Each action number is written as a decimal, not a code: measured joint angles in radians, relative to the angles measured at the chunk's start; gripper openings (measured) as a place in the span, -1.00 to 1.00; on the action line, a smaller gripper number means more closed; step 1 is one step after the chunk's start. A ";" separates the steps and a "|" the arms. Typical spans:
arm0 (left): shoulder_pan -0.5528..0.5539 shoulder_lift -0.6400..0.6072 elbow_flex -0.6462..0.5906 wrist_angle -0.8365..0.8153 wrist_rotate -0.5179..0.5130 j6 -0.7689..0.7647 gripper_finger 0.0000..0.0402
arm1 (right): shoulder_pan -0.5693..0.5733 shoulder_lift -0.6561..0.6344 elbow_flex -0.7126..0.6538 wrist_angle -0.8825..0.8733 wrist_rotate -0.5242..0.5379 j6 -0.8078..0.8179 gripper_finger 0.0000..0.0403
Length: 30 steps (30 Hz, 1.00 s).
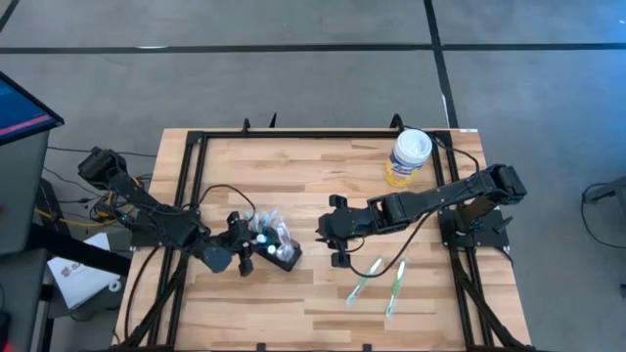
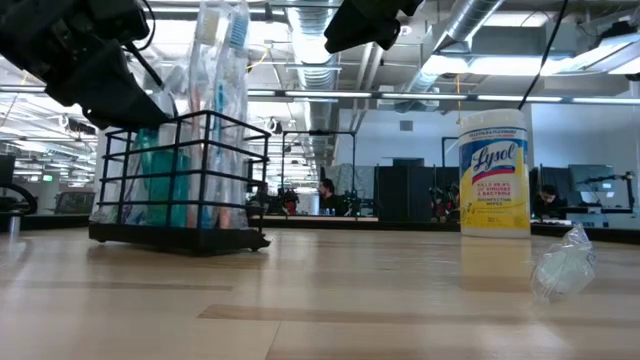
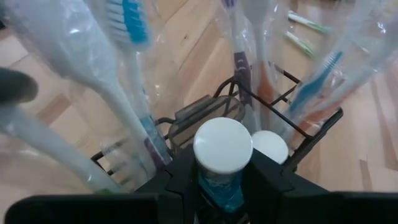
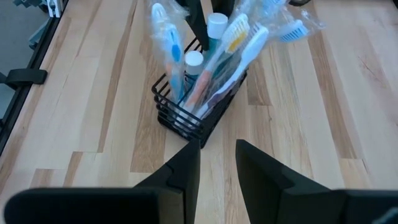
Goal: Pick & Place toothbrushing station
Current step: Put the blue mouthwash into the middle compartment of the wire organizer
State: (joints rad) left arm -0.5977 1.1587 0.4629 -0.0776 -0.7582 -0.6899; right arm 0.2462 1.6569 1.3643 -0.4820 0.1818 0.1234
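Left pincer is right up against the small black wire-frame rectangular holder, the toothbrushing station, and its wrist view shows the two dark fingers closed narrowly around a white-capped teal tube standing inside that basket. So my read is it's got hold of the tube at the rack's near edge, either to seat it in its slot or to use that side as a handle for moving the whole station. Hard to say which.

The station itself sits on the light wooden plank tabletop, left of centre, stuffed with plastic-wrapped toothbrushes leaning out in every direction. The right pincer hovers just beside the station on the other side, fingers a narrow gap apart with nothing between them, pointed straight at the rack. Looks like it's waiting its turn or lining up.

Two loose green-handled toothbrushes lie on the tabletop nearer the front edge, and a yellow wipes canister with a white lid stands at the back, well apart.

What I can't make out: the crinkly wrapping hides most of the brush handles. A second white cap sits behind the first, but its tube is hidden. In the low view both pincers are cut off at the top.
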 joint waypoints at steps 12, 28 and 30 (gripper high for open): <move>0.015 0.013 0.001 0.017 0.030 0.006 -0.57 | 0.000 0.000 0.000 -0.005 0.003 -0.002 -0.54; 0.016 0.045 0.001 0.034 0.051 0.007 -0.42 | 0.000 0.000 0.000 -0.005 0.003 -0.002 -0.54; 0.016 0.045 0.001 0.036 0.052 0.007 -0.41 | 0.000 0.000 0.000 -0.005 0.003 -0.002 -0.54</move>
State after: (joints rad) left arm -0.5819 1.2041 0.4637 -0.0418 -0.7066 -0.6828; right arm 0.2459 1.6569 1.3643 -0.4866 0.1851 0.1216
